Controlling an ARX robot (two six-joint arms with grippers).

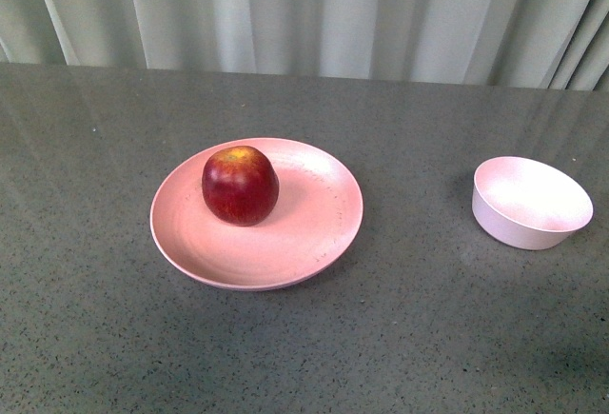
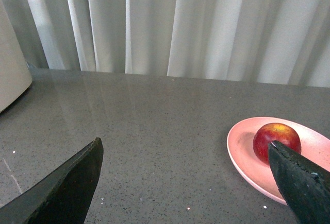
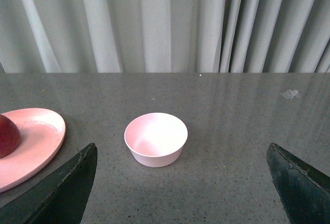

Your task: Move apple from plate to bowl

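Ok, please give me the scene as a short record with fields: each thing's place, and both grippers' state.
apple: on the plate, left of its middle
plate: on the table, left of the bowl
bowl: empty, apart from the plate
left gripper: open, holding nothing
right gripper: open, holding nothing, bowl ahead
task: apple not yet moved

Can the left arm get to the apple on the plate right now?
Probably yes: the left gripper is open, the apple sits uncovered on the plate, and nothing stands between them.
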